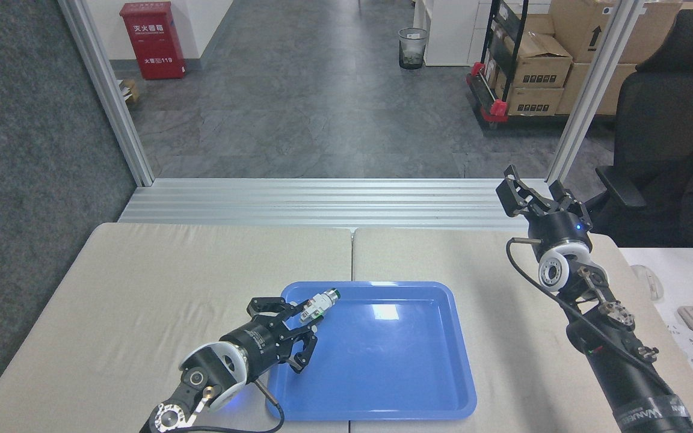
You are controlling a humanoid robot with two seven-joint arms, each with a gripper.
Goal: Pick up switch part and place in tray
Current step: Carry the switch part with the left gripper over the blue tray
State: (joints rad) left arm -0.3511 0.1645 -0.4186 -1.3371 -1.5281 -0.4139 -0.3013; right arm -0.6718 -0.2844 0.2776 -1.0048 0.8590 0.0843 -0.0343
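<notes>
Switch part (319, 304) clamped in left gripper (304, 322) — tip outward, over tray (382, 355).

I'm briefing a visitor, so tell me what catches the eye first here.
The glossy blue tray in the middle of the beige table stands out first. Over its far left corner the left gripper holds the small white switch part. At the far right the right gripper hangs open and empty.

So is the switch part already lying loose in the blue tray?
No, the left gripper is shut on the switch part, holding it over the left side of the blue tray.
</notes>
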